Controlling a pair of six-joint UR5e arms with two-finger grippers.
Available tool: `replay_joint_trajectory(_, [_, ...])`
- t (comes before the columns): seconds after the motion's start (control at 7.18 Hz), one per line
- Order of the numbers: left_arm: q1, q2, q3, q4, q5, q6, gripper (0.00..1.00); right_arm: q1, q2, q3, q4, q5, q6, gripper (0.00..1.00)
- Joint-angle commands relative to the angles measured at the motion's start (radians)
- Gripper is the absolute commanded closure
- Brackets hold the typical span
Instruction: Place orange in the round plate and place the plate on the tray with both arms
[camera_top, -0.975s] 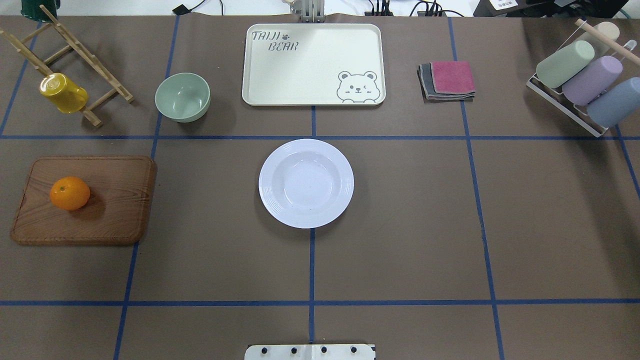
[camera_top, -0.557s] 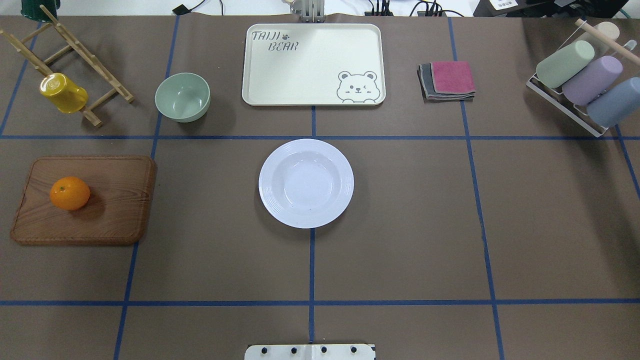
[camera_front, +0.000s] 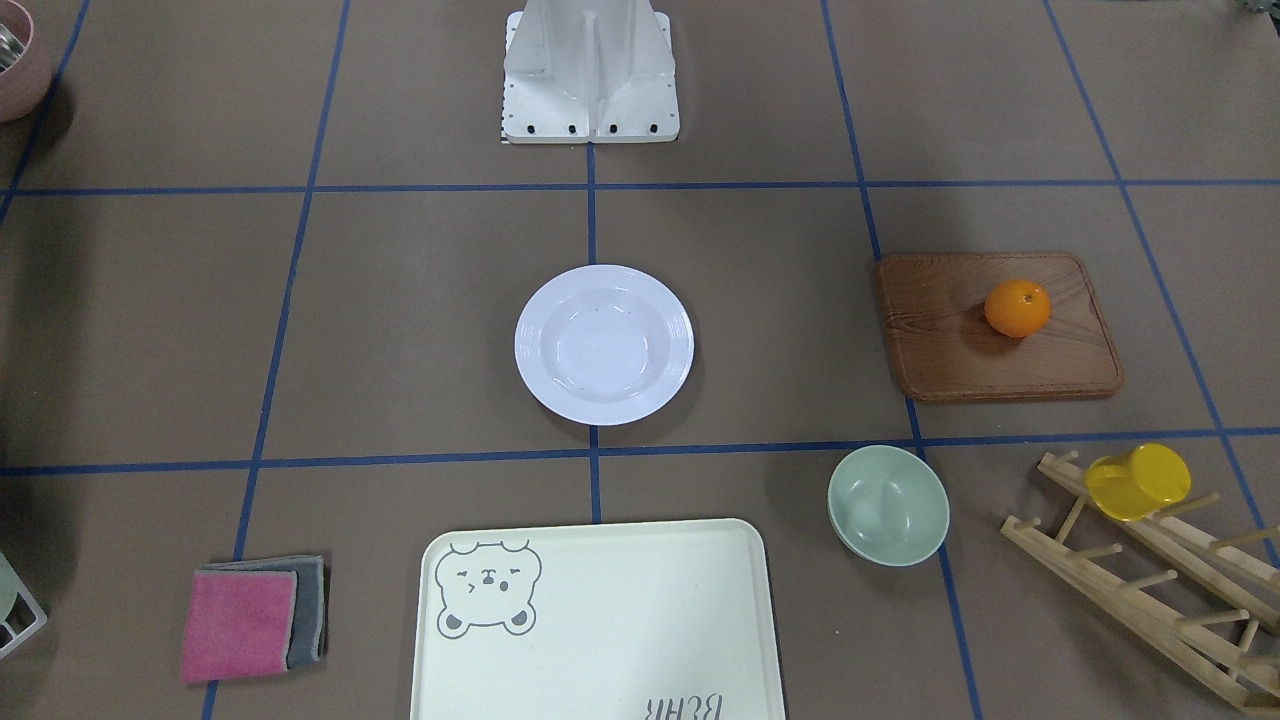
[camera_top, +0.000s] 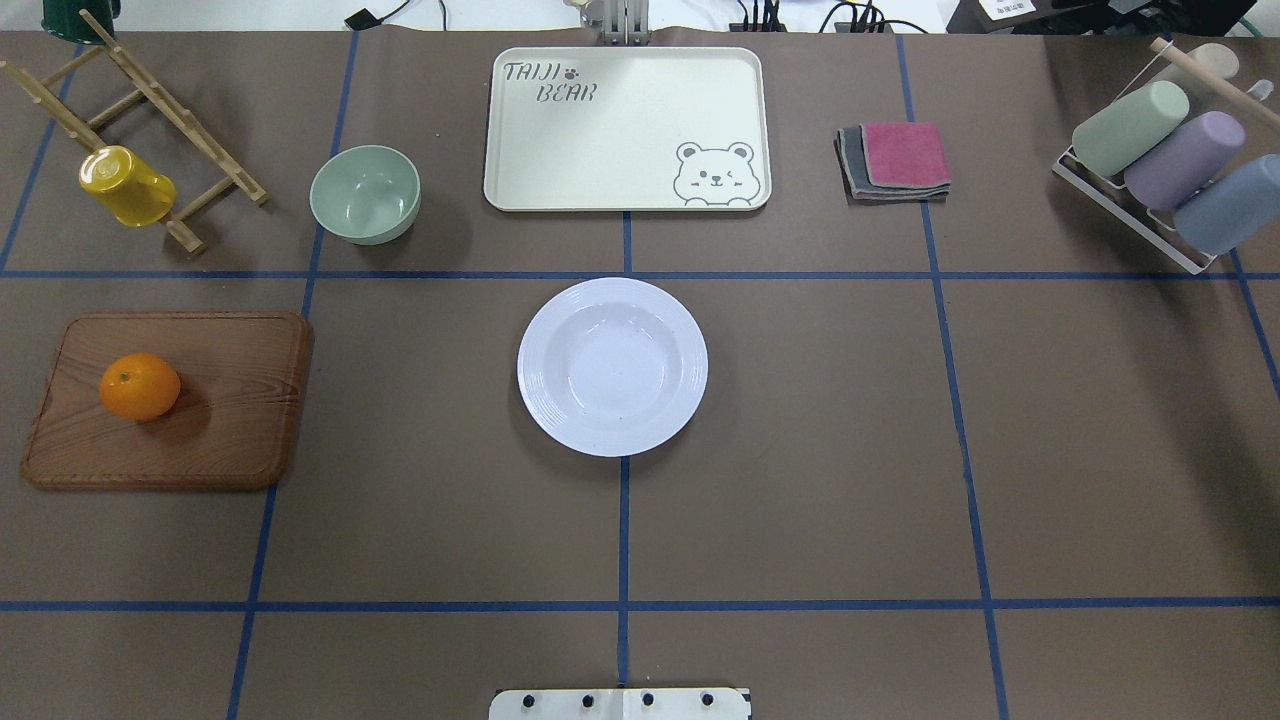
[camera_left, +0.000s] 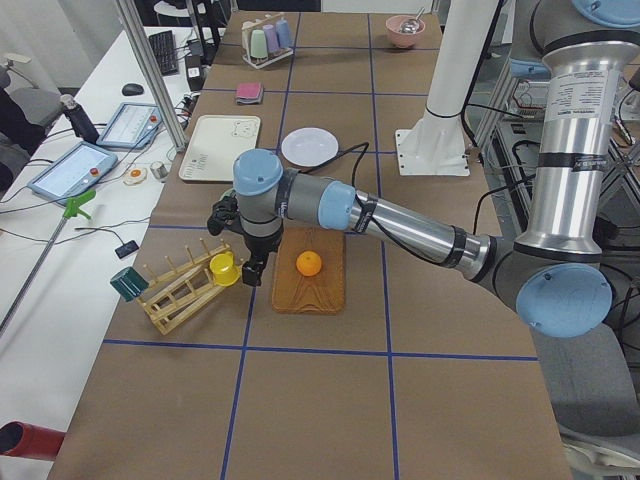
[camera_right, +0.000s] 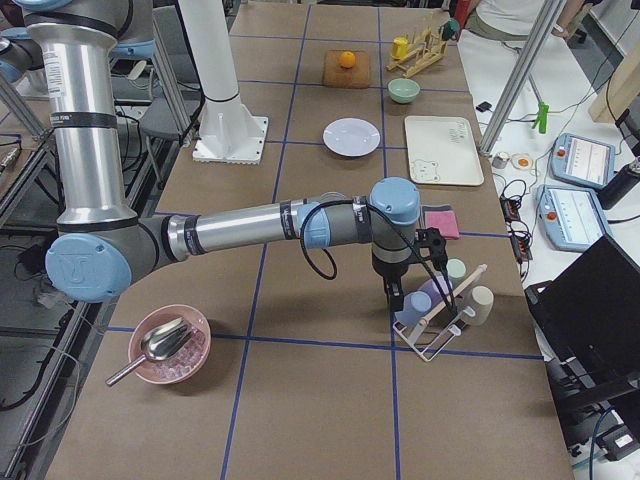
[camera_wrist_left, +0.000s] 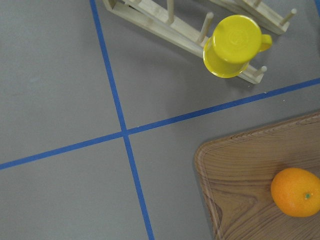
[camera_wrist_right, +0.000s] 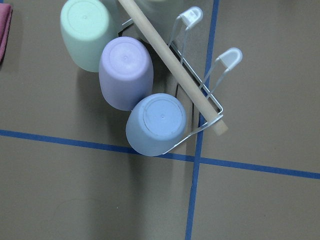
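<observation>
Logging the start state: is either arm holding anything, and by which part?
Nothing seems held. The orange lies free on the wooden board and the round plate sits empty; the left gripper and right gripper hang clear of both.

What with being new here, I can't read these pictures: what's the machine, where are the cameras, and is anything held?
It is a robot with two jointed arms, each ending in a gripper. Two pictures look down on the table, two look along it from its ends, and two come from wrist cameras. The left gripper hangs near the orange on its board; the right gripper hangs above four cups. Also there: a plate, tray, bowl, yellow cup and cloths. Nothing seems held.
</observation>
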Motion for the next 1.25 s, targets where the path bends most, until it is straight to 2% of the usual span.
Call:
replay_joint_trajectory(0.0, [0.067,0.001,-0.027,-0.044,-0.02,-0.066,0.01,-0.029,-0.001,0.017,0.035,0.009,0.006,0.0])
replay_joint_trajectory(0.14, [0.092,0.01,-0.029,-0.096,-0.013,-0.213,0.01,-0.035,-0.004,0.017,0.035,0.001,0.004,0.0])
replay_joint_trajectory(0.28, [0.151,0.051,-0.028,-0.206,-0.001,-0.377,0.01,-0.036,-0.005,0.017,0.036,0.001,0.004,0.0])
replay_joint_trajectory(0.56, [0.335,0.12,-0.026,-0.439,0.137,-0.675,0.01,-0.036,-0.011,0.017,0.036,0.004,0.003,0.0])
replay_joint_trajectory(0.84, [0.482,0.122,-0.018,-0.486,0.266,-0.791,0.01,-0.036,-0.019,0.014,0.041,0.004,0.001,0.0])
replay_joint_trajectory(0.97, [0.535,0.122,-0.015,-0.487,0.307,-0.819,0.01,-0.036,-0.022,0.015,0.041,0.004,0.001,0.0])
replay_joint_trajectory(1.11, [0.558,0.12,-0.011,-0.489,0.311,-0.821,0.01,-0.036,-0.024,0.015,0.042,0.002,0.003,0.0])
